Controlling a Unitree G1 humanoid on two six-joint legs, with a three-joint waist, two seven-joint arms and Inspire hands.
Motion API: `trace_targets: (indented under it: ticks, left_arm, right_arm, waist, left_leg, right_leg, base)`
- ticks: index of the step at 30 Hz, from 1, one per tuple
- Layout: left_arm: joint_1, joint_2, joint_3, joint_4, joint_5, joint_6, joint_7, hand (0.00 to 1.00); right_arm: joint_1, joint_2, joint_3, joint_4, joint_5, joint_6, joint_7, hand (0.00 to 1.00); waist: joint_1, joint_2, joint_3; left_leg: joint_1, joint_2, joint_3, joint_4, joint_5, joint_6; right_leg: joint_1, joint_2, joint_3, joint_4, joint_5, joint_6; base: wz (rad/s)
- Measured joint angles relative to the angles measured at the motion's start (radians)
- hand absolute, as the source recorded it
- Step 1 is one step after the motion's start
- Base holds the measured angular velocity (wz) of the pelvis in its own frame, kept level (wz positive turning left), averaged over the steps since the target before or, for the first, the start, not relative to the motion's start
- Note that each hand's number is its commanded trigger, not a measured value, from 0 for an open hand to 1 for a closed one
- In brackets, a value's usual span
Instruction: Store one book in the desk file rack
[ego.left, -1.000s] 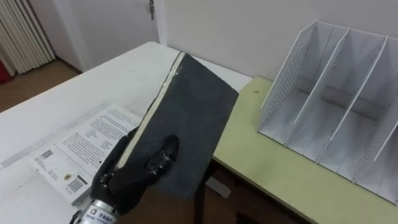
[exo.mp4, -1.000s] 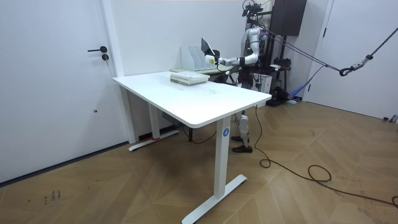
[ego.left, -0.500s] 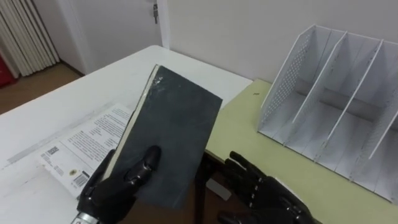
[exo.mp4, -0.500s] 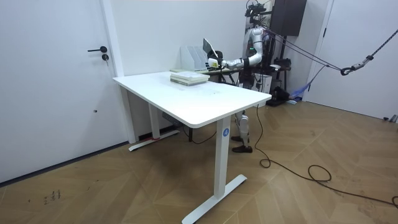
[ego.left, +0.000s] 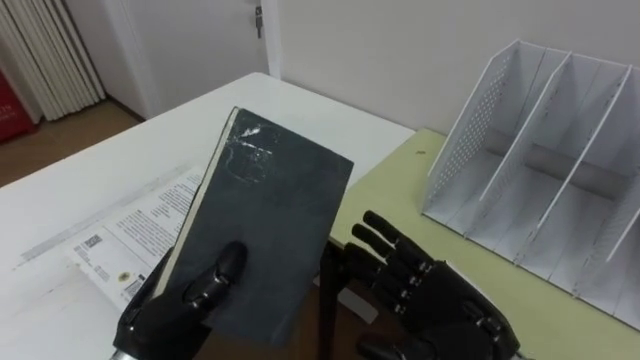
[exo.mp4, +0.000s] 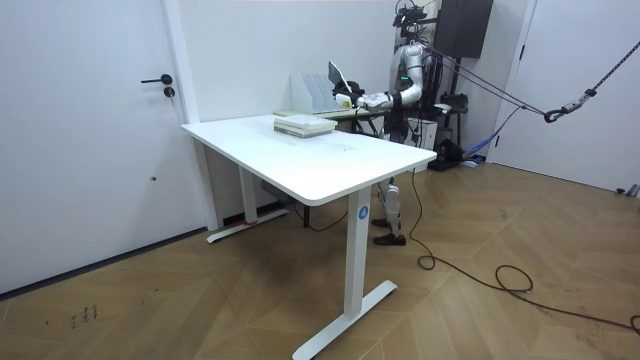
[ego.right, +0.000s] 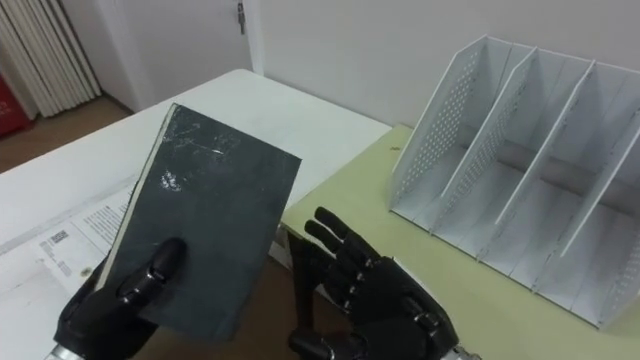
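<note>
My left hand (ego.left: 175, 310) (ego.right: 115, 305) is shut on a dark grey book (ego.left: 265, 225) (ego.right: 205, 220), holding it tilted up by its lower end over the gap between the two tables. My right hand (ego.left: 425, 300) (ego.right: 380, 290) is open, fingers spread, just right of the book and not touching it. The white file rack (ego.left: 545, 170) (ego.right: 520, 160) stands on the green desk (ego.left: 480, 270) to the right, its slots empty. In the room view I stand behind the white table with the book (exo.mp4: 337, 76) raised near the rack (exo.mp4: 312, 93).
A white book with printed text (ego.left: 135, 235) (exo.mp4: 303, 125) lies on the white table (ego.left: 120, 170) to the left of my left hand. A dark table leg (ego.left: 325, 300) shows in the gap between the tables. A wall runs behind the rack.
My left hand has tipped the dark book more upright. My right hand has come up from below and now spreads open beside the book.
</note>
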Motion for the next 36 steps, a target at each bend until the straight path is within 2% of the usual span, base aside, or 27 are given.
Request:
trace_targets:
  ticks: [4, 8, 11, 14, 21, 23, 27, 30, 32, 36]
  left_arm:
    - [0.000, 0.002, -0.002, 0.000, -0.001, 0.008, -0.001, 1.00]
    - [-0.002, 0.003, -0.003, 0.000, -0.003, 0.026, -0.003, 1.00]
    - [-0.002, 0.005, -0.006, 0.000, -0.012, 0.035, -0.021, 1.00]
    - [-0.002, 0.011, -0.032, 0.001, -0.020, 0.044, -0.022, 1.00]
    - [-0.010, 0.037, -0.041, 0.010, -0.021, 0.046, -0.026, 1.00]
    - [-0.029, 0.039, -0.048, 0.030, -0.021, 0.046, -0.028, 1.00]
    - [-0.036, 0.047, -0.053, 0.042, -0.022, 0.046, -0.033, 1.00]
    - [-0.039, 0.074, -0.077, 0.046, -0.035, 0.046, -0.033, 1.00]
    - [-0.048, 0.102, -0.125, 0.046, -0.063, 0.047, -0.038, 1.00]
    - [-0.063, 0.118, -0.167, 0.046, -0.088, 0.058, -0.075, 1.00]
  right_arm:
    - [0.016, 0.001, 0.004, 0.000, 0.067, 0.043, 0.046, 0.00]
    - [0.022, 0.000, 0.013, 0.000, 0.101, 0.074, 0.098, 0.00]
    - [0.022, -0.009, 0.032, -0.017, 0.106, 0.080, 0.107, 0.00]
    - [0.023, -0.022, 0.060, -0.019, 0.108, 0.092, 0.113, 0.00]
    - [0.024, -0.043, 0.072, -0.018, 0.109, 0.099, 0.115, 0.00]
    - [0.024, -0.043, 0.074, -0.014, 0.109, 0.100, 0.114, 0.00]
    - [0.024, -0.046, 0.080, -0.010, 0.109, 0.100, 0.114, 0.00]
    - [0.024, -0.068, 0.093, -0.007, 0.111, 0.100, 0.106, 0.00]
    - [0.021, -0.094, 0.130, -0.007, 0.112, 0.101, 0.109, 0.00]
    - [0.010, -0.108, 0.174, -0.009, 0.119, 0.116, 0.134, 0.00]
  waist:
    - [0.004, -0.007, 0.0026]
    - [0.003, -0.004, 0.0034]
    - [0.004, 0.002, 0.0017]
    - [0.003, 0.007, 0.0042]
    - [0.001, 0.008, 0.0033]
    - [0.002, 0.006, 0.0065]
    - [0.002, 0.004, 0.0076]
    - [0.003, 0.001, 0.0103]
    - [0.003, 0.000, 0.0103]
    - [0.004, 0.004, 0.0103]
  left_leg:
    - [-0.003, 0.000, 0.000, 0.001, 0.000, 0.000]
    - [-0.017, 0.001, -0.001, 0.010, -0.003, 0.001]
    - [-0.036, 0.003, -0.002, 0.033, -0.012, 0.001]
    - [-0.041, 0.004, -0.002, 0.040, -0.015, 0.002]
    - [-0.051, 0.005, -0.003, 0.042, -0.018, 0.001]
    - [-0.052, 0.004, -0.003, 0.043, -0.018, 0.001]
    - [-0.055, 0.003, -0.002, 0.043, -0.019, 0.002]
    - [-0.058, 0.003, -0.002, 0.044, -0.019, 0.002]
    - [-0.061, 0.003, -0.002, 0.044, -0.019, 0.002]
    - [-0.066, 0.003, -0.002, 0.044, -0.019, 0.002]
  right_leg:
    - [-0.004, -0.001, 0.000, 0.007, -0.001, 0.000]
    - [-0.007, -0.001, -0.001, 0.011, -0.001, 0.000]
    - [-0.022, 0.000, -0.001, 0.017, 0.000, 0.000]
    - [-0.023, 0.000, -0.001, 0.017, 0.000, 0.000]
    - [-0.038, 0.002, 0.004, 0.024, 0.000, -0.001]
    - [-0.040, 0.001, 0.006, 0.032, -0.001, -0.001]
    - [-0.049, 0.002, 0.013, 0.034, -0.001, -0.001]
    - [-0.054, 0.002, 0.016, 0.035, -0.001, -0.001]
    - [-0.055, 0.002, 0.017, 0.034, -0.001, -0.001]
    - [-0.060, 0.002, 0.017, 0.034, -0.001, -0.001]
  base:
    - [0.00]
    - [0.00]
    - [0.00]
    - [0.00]
    - [0.00]
    - [0.00]
    - [-0.06]
    - [-0.02]
    - [0.00]
    - [0.00]
